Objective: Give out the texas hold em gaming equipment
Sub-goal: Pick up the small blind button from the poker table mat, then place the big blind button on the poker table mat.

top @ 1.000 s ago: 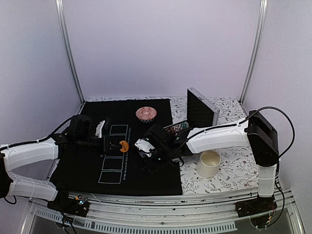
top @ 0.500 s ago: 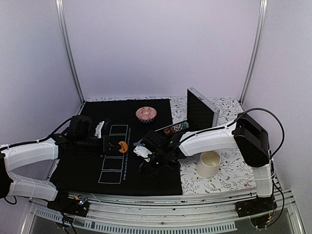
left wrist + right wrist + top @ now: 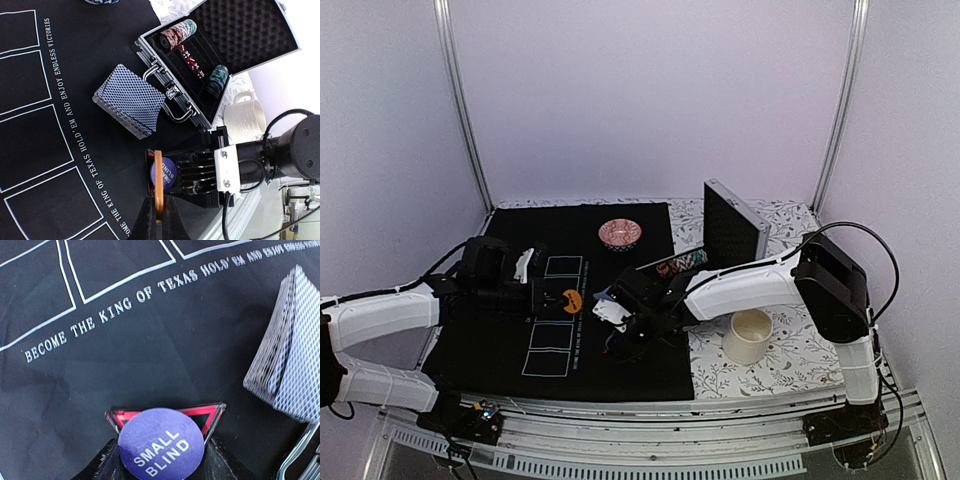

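Over black mat (image 3: 150,340): right gripper (image 3: 161,461) pinches purple disc (image 3: 161,442), over red triangle marker (image 3: 211,413); card deck (image 3: 292,355) nearby. Left gripper (image 3: 158,206) pinches orange disc (image 3: 158,177) edge-on.

On the mat (image 3: 60,75), the card deck (image 3: 131,106) lies at the open case (image 3: 240,35). Between my right jaws, the small-blind disc (image 3: 161,444) overlaps the triangle marker (image 3: 211,414). A second disc (image 3: 158,185) stands edgewise between my left jaws.
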Controlling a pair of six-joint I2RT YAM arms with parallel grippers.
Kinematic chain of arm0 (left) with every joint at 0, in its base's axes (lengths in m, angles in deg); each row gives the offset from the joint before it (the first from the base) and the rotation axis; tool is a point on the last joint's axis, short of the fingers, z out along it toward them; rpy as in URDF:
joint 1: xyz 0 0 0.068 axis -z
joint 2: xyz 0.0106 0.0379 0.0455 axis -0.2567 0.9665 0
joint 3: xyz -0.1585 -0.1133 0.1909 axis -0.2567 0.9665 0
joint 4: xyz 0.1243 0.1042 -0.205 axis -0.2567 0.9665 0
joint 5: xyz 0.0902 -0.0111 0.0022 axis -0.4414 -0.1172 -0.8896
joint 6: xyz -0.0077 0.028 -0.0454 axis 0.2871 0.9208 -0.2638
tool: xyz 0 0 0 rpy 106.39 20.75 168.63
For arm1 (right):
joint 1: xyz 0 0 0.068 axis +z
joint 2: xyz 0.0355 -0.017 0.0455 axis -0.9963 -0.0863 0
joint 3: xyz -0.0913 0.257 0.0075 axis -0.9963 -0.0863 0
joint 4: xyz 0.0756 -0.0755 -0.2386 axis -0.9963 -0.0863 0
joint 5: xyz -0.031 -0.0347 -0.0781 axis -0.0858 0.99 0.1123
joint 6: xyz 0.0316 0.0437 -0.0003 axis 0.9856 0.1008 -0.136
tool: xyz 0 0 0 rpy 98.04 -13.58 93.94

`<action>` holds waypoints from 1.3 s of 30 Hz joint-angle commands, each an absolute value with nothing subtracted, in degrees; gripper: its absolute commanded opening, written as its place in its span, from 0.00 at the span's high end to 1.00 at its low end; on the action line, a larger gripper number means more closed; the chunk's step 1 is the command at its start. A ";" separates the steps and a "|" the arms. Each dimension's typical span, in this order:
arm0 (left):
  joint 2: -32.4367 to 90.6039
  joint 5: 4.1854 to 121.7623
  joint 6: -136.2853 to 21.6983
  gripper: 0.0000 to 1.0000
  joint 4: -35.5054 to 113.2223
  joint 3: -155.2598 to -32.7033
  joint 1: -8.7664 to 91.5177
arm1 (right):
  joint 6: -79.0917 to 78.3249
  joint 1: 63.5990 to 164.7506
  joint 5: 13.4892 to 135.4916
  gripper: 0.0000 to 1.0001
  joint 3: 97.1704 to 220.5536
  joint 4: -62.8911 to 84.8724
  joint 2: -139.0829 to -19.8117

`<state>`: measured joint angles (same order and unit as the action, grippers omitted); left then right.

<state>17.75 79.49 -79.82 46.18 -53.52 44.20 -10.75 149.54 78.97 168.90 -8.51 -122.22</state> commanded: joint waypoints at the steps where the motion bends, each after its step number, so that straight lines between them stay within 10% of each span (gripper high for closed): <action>1: 16.70 79.92 -79.14 1.00 45.97 -53.03 43.50 | -11.59 149.12 79.31 0.48 170.34 -7.88 -124.00; 39: 38.70 88.34 -82.36 1.00 28.95 -53.03 53.43 | -8.17 147.77 84.23 0.66 156.80 -13.31 -97.13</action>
<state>32.29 84.34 -81.13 36.91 -51.99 50.89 -9.26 148.71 81.01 158.34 -11.07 -100.49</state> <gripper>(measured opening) 0.019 0.469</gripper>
